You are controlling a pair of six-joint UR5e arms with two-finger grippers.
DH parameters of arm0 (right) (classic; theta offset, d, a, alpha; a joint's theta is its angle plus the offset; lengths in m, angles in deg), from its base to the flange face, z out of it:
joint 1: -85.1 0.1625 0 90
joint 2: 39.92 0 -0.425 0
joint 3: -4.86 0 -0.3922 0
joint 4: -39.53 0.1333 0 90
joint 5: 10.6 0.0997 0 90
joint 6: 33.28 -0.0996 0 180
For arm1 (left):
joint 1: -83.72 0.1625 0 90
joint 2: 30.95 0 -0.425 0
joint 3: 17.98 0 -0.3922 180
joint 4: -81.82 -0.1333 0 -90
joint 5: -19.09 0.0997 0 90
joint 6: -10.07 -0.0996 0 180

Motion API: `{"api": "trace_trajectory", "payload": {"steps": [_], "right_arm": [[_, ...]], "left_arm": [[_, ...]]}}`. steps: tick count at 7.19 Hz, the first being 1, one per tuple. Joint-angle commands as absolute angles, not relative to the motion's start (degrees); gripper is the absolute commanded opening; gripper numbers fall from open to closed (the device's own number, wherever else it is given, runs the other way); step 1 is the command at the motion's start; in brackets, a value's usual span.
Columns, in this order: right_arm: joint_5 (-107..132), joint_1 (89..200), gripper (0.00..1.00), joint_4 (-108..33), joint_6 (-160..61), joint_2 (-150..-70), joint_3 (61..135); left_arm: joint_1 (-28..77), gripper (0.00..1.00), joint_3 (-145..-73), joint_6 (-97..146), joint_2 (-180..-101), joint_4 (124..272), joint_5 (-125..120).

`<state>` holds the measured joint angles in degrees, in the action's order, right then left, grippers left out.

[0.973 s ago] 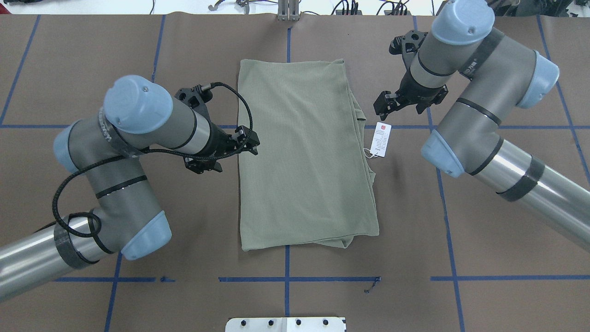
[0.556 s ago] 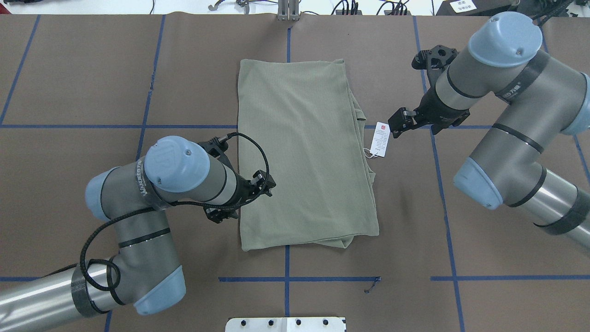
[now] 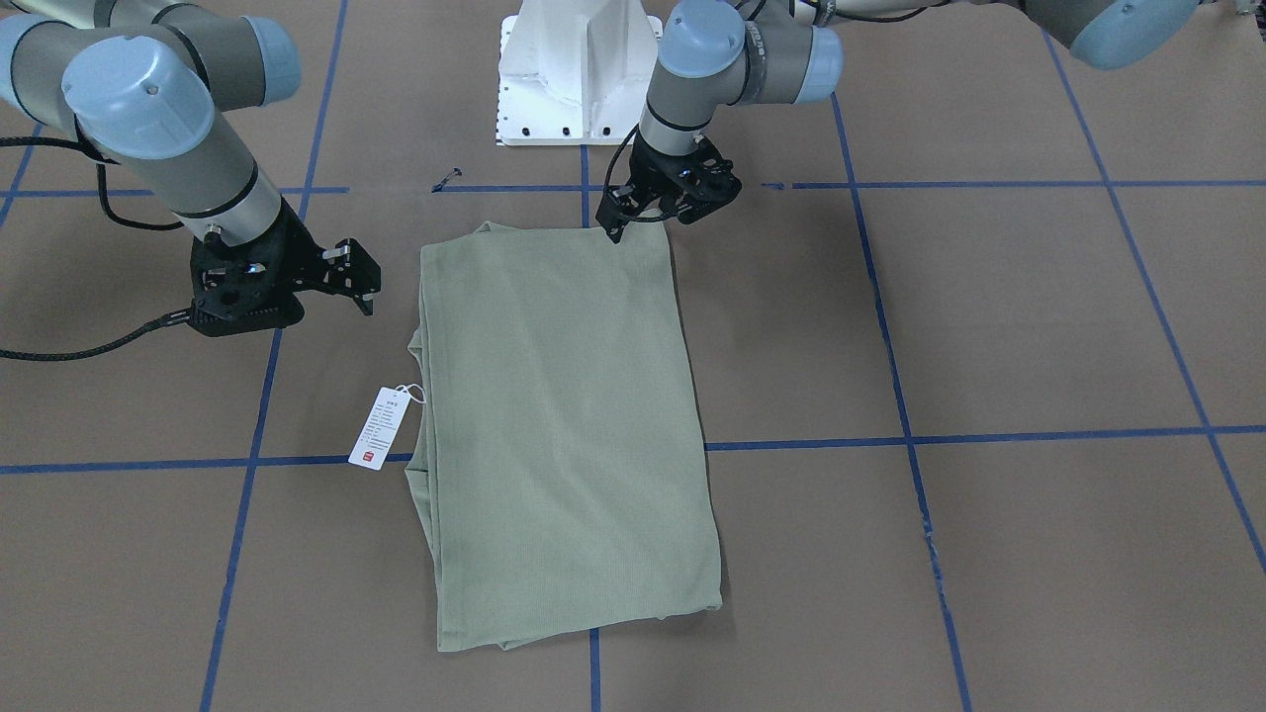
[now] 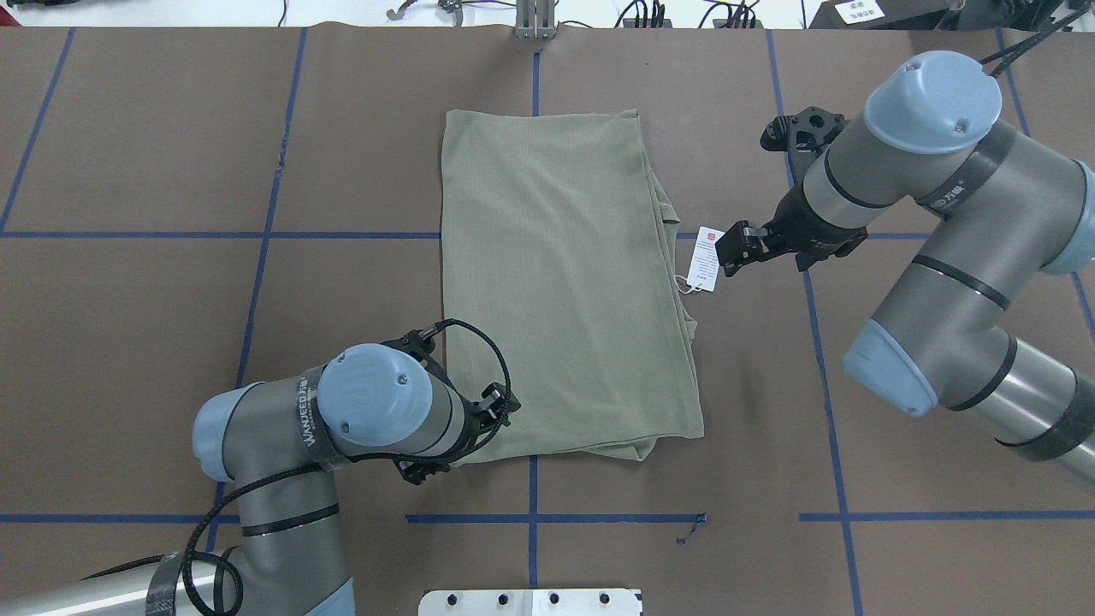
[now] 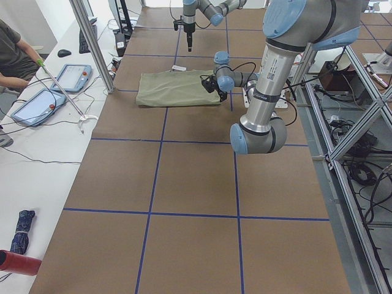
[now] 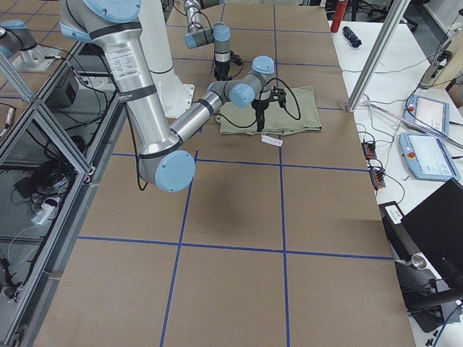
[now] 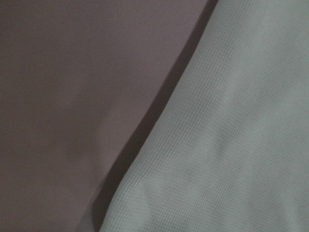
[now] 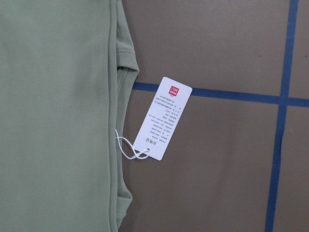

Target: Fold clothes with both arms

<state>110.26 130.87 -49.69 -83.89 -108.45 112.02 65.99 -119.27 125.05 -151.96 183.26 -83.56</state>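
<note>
While low at the shirt (image 4: 565,282) corner, left arm (image 4: 282,432) tightly crooked.

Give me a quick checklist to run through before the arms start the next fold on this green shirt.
1. Shirt lying flat as a long rectangle on the table: ok.
2. Left end effector at the shirt's base-side left corner: ok.
3. Left end effector gripping cloth: not yet, it is open.
4. Right end effector at a shirt corner: not ok, it is empty beside the hang tag.
5. Tag tucked in: not ok, it sticks out past the edge.
</note>
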Motion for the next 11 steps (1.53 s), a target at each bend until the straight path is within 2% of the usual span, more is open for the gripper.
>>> {"api": "trace_trajectory", "payload": {"steps": [1, 3, 4, 8, 11], "right_arm": [[110.3, 130.7, 1.0, -49.6, -83.9, -108.5, 112.1], [110.3, 130.6, 1.0, -49.5, -83.9, -108.5, 112.0], [110.3, 130.6, 1.0, -49.5, -83.9, -108.6, 112.0], [110.0, 130.3, 1.0, -49.4, -83.9, -108.6, 111.7], [110.1, 130.3, 1.0, -49.4, -83.8, -109.1, 111.6]], "left_arm": [[66.4, 0.93, -119.1, 125.6, -152.0, 181.8, -83.1], [66.1, 0.85, -118.8, 125.6, -152.0, 181.7, -81.6], [65.8, 0.78, -118.9, 125.6, -152.0, 181.4, -81.2], [66.1, 0.64, -119.7, 125.6, -150.3, 181.4, -80.7], [66.4, 0.64, -120.0, 125.6, -150.7, 181.4, -80.7]]}}
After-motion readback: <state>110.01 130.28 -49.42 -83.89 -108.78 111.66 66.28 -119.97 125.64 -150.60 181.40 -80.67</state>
